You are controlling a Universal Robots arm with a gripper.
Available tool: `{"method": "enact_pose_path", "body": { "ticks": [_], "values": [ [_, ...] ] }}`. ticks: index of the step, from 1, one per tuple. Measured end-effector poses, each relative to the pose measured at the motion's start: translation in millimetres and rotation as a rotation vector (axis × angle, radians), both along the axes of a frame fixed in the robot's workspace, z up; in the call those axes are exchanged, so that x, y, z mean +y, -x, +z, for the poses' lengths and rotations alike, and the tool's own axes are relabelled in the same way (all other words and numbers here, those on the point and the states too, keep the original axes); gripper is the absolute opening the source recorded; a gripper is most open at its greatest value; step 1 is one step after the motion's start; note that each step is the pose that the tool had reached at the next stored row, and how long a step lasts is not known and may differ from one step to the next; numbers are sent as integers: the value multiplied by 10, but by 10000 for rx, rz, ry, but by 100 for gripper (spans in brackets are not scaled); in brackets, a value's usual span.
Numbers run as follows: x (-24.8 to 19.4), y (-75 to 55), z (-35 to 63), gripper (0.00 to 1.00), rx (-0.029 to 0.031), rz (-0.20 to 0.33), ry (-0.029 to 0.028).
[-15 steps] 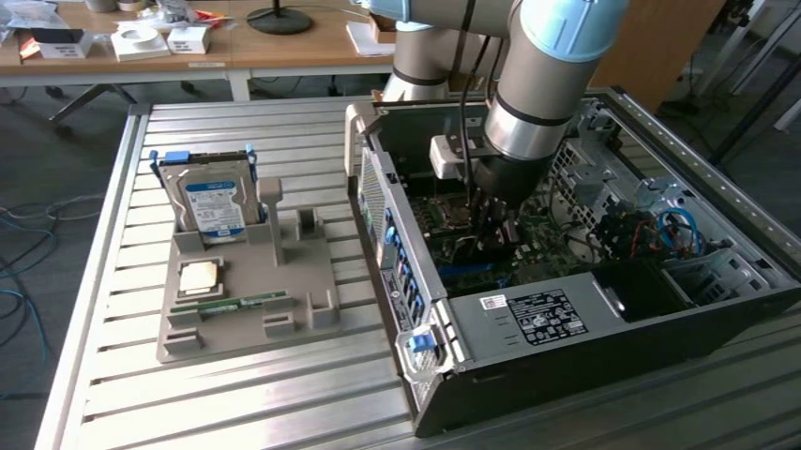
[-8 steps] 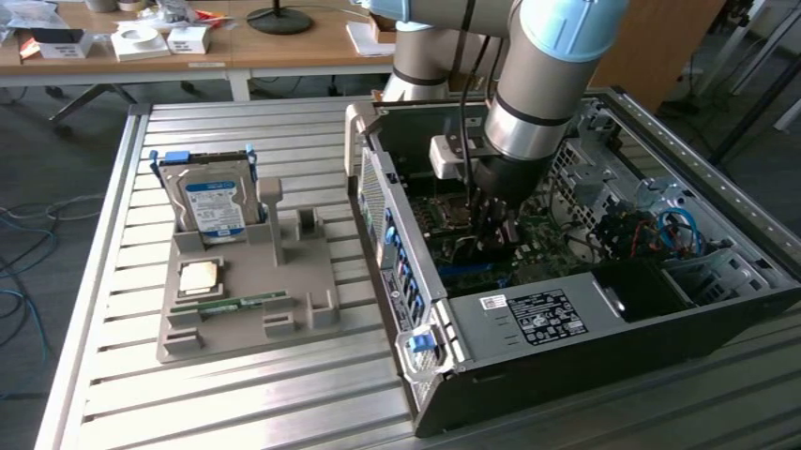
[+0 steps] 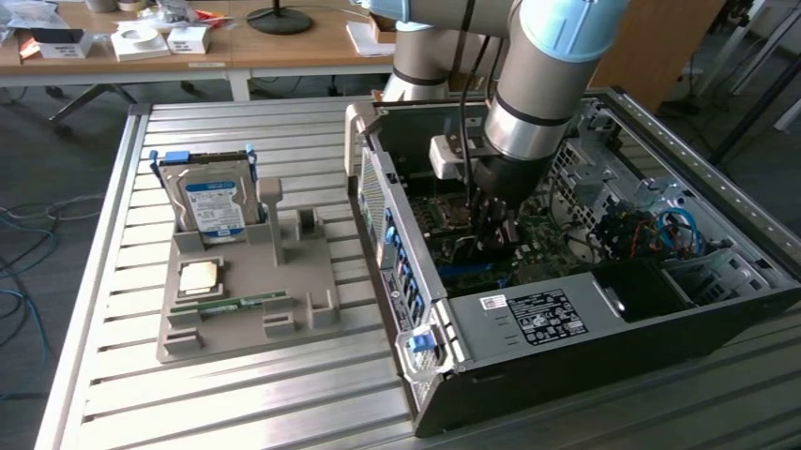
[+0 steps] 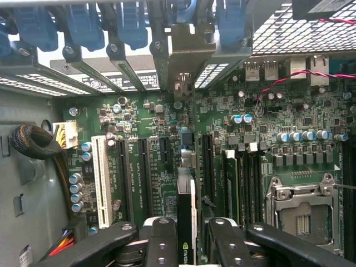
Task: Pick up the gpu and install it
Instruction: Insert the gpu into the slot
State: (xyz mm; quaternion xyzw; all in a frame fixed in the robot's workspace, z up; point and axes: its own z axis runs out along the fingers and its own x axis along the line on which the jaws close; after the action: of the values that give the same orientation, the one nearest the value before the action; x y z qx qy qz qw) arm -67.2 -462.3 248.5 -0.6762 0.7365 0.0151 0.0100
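The gpu (image 4: 186, 214) shows edge-on in the wrist view as a thin dark card with a small green logo, held upright over the green motherboard (image 4: 161, 111) among the black expansion slots. Its pale metal bracket (image 4: 186, 50) reaches to the case's rear slot openings. My gripper (image 4: 186, 236) is shut on the card, one black finger on each side. In the exterior view the gripper (image 3: 494, 211) is low inside the open computer case (image 3: 564, 319), and the arm hides the card.
A grey fixture tray (image 3: 250, 319) at the exterior view's left holds a hard drive (image 3: 213, 202), a processor (image 3: 201, 277) and a memory stick (image 3: 232, 303). Inside the case are a white slot (image 4: 102, 172), a processor socket (image 4: 300, 214), blue latches (image 4: 83, 25) and cables (image 4: 33, 142).
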Motion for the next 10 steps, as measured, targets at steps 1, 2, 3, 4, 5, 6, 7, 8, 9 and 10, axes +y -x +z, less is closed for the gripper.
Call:
{"method": "enact_pose_path", "body": {
  "ticks": [1, 2, 3, 4, 5, 6, 7, 8, 9, 10],
  "values": [
    [0, 0, 6, 26, -1, 0, 1],
    [0, 0, 13, 26, 2, -1, 6],
    [-1, 0, 14, 26, 1, 0, 6],
    [-1, 0, 14, 26, 2, 0, 6],
    [-1, 0, 14, 26, 2, 0, 6],
    [-1, 0, 14, 26, 2, -1, 6],
    [-1, 0, 15, 26, 3, 0, 7],
    [-1, 0, 15, 26, 3, 0, 7],
    [0, 0, 17, 26, 3, 0, 9],
    [-1, 0, 19, 26, 3, 0, 10]
  ]
}}
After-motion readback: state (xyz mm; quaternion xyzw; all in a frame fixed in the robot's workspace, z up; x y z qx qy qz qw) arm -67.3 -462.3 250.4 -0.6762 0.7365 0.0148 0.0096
